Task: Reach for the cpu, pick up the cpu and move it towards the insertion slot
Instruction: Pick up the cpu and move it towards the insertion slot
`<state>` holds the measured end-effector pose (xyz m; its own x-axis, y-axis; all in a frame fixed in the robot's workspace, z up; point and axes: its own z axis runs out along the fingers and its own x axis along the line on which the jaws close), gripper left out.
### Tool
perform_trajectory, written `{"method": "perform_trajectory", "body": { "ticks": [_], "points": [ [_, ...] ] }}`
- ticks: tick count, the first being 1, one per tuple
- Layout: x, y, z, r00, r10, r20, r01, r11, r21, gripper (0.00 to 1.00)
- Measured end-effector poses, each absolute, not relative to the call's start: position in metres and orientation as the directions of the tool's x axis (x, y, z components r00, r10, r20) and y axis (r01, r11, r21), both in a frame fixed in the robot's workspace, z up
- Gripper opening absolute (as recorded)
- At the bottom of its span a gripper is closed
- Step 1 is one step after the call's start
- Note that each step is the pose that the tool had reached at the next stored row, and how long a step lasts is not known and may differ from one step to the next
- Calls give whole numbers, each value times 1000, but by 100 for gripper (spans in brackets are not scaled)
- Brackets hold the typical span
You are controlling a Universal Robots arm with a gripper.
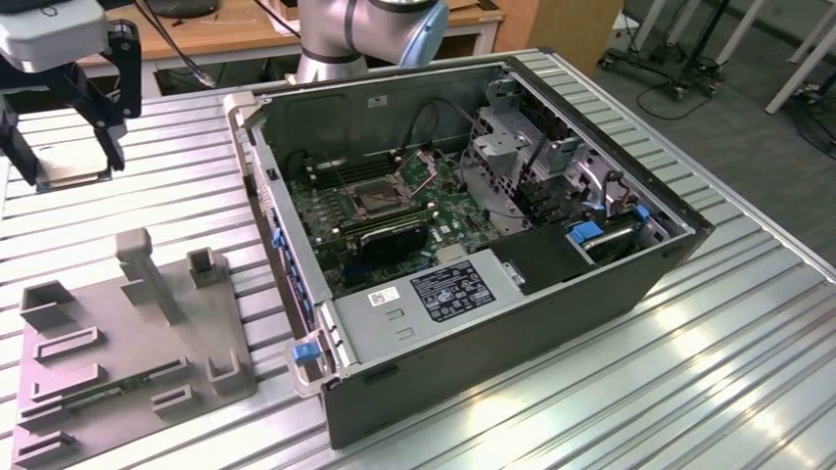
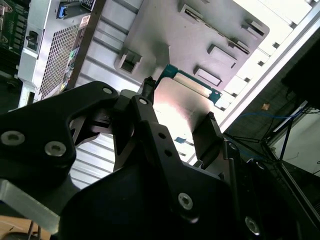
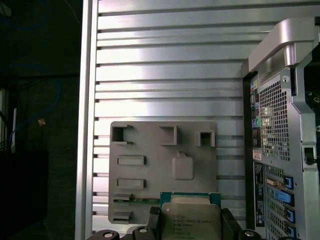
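- The open black tower computer case (image 1: 523,333) lies on its side on the ribbed aluminium table (image 1: 627,382); inside it are a green motherboard (image 1: 320,211), a silvery metal box with a labelled top (image 1: 392,323) along the near wall, and the insertion slot (image 1: 378,202), a square dark socket in a silvery frame, with nothing seated in it
- The flat gray fixture plate (image 1: 131,333) with raised pockets sits on the table at the exterior view's left of the case; a long narrow green memory stick (image 1: 124,385) lies in one of its grooves
- The black two-fingered gripper (image 1: 72,166) is clamped on the small flat square cpu (image 1: 72,179) with a pale silvery top; the chip sits at the fingertips, over the table on the far side of the plate and well apart from the slot
- The first wrist view gives the chip's printed metal top (image 3: 191,220) with a black finger (image 3: 152,220) pressed against either side, and the plate (image 3: 150,150) and memory stick (image 3: 135,201) beyond it; the second wrist view gives the gripper (image 2: 177,107) from behind, the chip (image 2: 180,110) shining between the fingers, and the case's perforated rear panel (image 2: 55,55)
- Bare ribbed table lies between the plate and the case's raised side wall; in the first wrist view the table's edge (image 3: 85,125) runs just beside the plate, with dark floor past it
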<state>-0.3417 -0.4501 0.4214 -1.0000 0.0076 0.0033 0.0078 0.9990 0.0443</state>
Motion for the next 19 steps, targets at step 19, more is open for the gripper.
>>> {"method": "perform_trajectory", "body": {
  "ticks": [19],
  "points": [
    [-328,-450,421,-1000,8,3,8,999,44,55]
  ]
}}
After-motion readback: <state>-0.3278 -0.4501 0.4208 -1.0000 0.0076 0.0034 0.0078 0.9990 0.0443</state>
